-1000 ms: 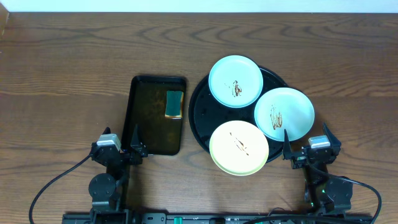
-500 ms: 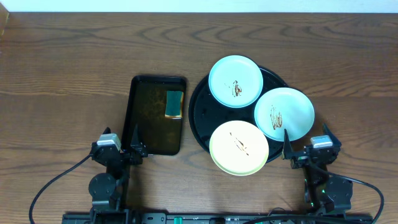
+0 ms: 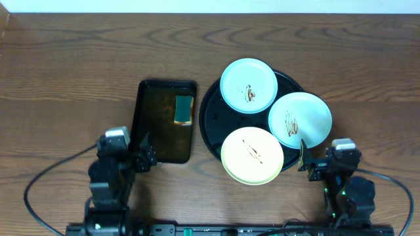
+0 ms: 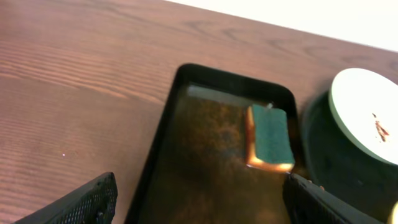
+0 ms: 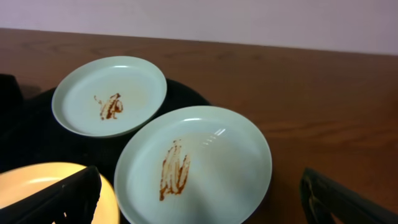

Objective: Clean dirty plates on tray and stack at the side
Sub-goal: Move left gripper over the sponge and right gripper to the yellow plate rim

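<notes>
The left gripper (image 3: 146,152) hangs with its jaws spread wide and holds nothing, well to the left of the round black tray (image 3: 211,115). The right gripper (image 3: 302,156) is likewise wide open and empty, just off the tray's near right edge.

All three plates rest on the tray, each overhanging its rim and each smeared with brown sauce:
- a mint plate (image 3: 248,86) at its far side
- a second mint plate (image 3: 300,119) at its right
- the pale yellow plate (image 3: 252,156) at its near edge

Left of the tray, on the wood-grain surface (image 3: 79,72), sits a rectangular black tray (image 3: 157,124) of brownish liquid with a green-topped sponge (image 3: 184,109) in it.
</notes>
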`<state>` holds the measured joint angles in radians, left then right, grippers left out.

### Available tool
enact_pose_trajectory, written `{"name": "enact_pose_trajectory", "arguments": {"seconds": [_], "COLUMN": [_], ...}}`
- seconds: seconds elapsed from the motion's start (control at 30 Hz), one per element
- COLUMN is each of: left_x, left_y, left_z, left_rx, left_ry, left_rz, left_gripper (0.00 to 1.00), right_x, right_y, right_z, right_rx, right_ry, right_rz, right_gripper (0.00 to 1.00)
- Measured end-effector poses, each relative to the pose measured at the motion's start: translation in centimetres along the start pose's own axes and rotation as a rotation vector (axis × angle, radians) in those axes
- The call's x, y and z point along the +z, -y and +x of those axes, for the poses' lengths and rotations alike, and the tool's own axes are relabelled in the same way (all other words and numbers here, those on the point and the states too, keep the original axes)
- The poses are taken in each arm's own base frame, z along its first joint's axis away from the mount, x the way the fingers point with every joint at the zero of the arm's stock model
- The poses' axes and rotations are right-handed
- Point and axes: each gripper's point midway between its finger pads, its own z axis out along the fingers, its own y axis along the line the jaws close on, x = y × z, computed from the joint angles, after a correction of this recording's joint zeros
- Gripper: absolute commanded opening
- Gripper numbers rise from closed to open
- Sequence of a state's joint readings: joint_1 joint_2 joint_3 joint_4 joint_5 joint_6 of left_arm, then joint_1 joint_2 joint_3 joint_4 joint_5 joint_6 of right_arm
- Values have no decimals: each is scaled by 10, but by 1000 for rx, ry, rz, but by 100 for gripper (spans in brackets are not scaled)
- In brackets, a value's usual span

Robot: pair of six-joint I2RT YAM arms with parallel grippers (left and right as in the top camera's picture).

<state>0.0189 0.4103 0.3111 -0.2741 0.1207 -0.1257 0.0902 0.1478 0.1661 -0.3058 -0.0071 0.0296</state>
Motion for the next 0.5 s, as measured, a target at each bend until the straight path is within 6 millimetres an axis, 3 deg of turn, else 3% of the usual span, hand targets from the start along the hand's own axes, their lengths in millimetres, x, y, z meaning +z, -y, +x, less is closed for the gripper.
{"name": "enact_pose_trajectory", "arguments": {"seconds": [0.17,0.37,0.5], "left_x": [4,5,-2], "left_y": [12,22,28], "left_z": [-8,-6,-19], "left_rx": [-14,-49,-69], "left_ry": [-155,-409,-542], "left_rz": [33,43,33], "left_gripper": [85,85,85], "right_x": [-3,0,0], "right_y": [-4,-9,-14], "right_z": [-16,-5,6], "right_rx": [57,86,102], "right_ry": [-72,-302,-491], "right_rz": [-15,-32,-45], "right_gripper": [99,99,99]}}
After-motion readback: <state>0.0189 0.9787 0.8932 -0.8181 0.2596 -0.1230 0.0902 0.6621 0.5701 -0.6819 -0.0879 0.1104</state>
